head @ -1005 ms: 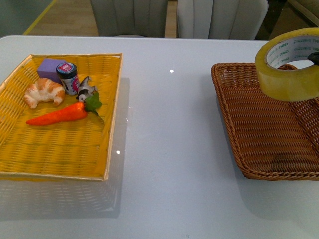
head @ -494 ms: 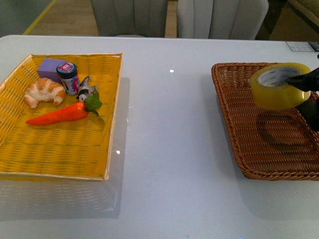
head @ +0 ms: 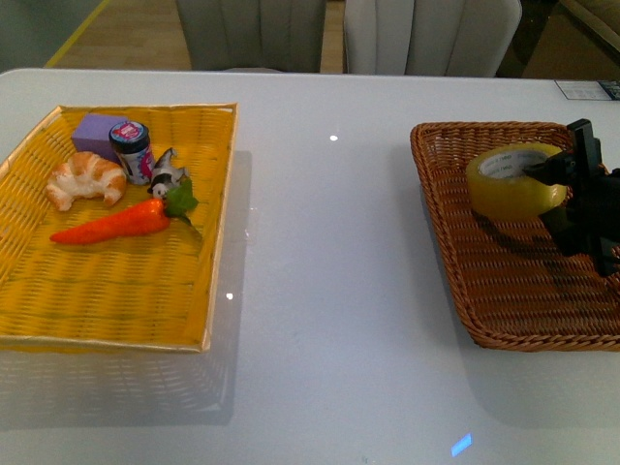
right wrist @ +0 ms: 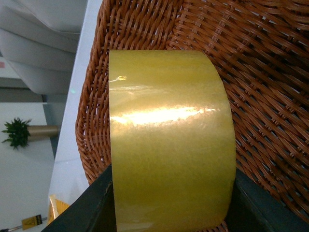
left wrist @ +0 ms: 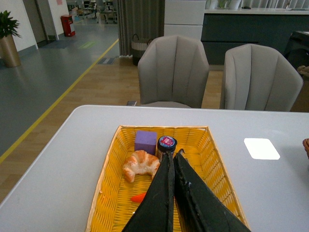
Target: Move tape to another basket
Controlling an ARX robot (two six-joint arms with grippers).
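**Tape held by the right gripper inside the brown basket**

The left gripper shows only in its own wrist view. Its 2 black fingers are pressed together with nothing between them. Beyond and below their tips lies the yellow tray, which holds 5 things. The purple block and the small jar are farthest from that gripper. The croissant lies nearer. The carrot is nearest, and in the wrist view the fingers partly hide it. A small grey-white object touches the carrot's green end; what it is cannot be told.

Bare white table separates the tray from the right gripper, which is well apart from it on the right. 2 grey chairs stand past the table's far edge.

The right gripper reaches into the basket from the basket's right side. It is clamped on the tape, with 1 finger on each flat face of the roll. The tape sits tilted just left of the gripper's body, low in the far half of the basket. Whether the roll touches the weave cannot be told.
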